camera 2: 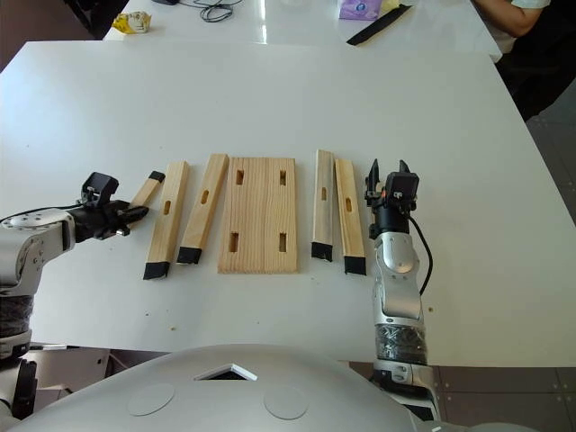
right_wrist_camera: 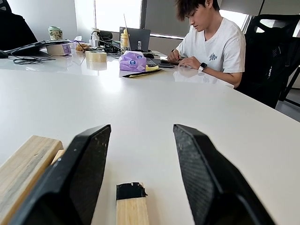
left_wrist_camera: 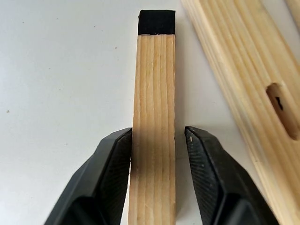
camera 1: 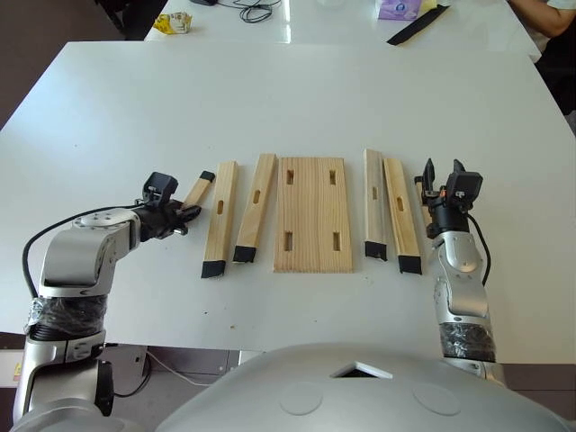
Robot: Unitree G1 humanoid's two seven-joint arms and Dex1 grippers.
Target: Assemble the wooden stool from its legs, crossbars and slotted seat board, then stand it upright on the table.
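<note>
The slotted seat board (camera 1: 310,214) lies flat in the middle of the white table (camera 1: 297,99). Two legs (camera 1: 220,219) (camera 1: 256,207) with black-taped ends lie left of it, and two more (camera 1: 373,203) (camera 1: 401,214) lie to its right. A short crossbar (left_wrist_camera: 156,93) lies at the far left. My left gripper (left_wrist_camera: 157,136) is open and straddles its near end, with a small gap on one side. My right gripper (camera 1: 443,171) is open just above a second crossbar (right_wrist_camera: 131,206), beside the rightmost leg.
At the far edge are a yellow packet (camera 1: 173,22), a purple tissue pack (camera 1: 399,9) and a black strip (camera 1: 416,24). Bare table stretches beyond the parts and to both sides.
</note>
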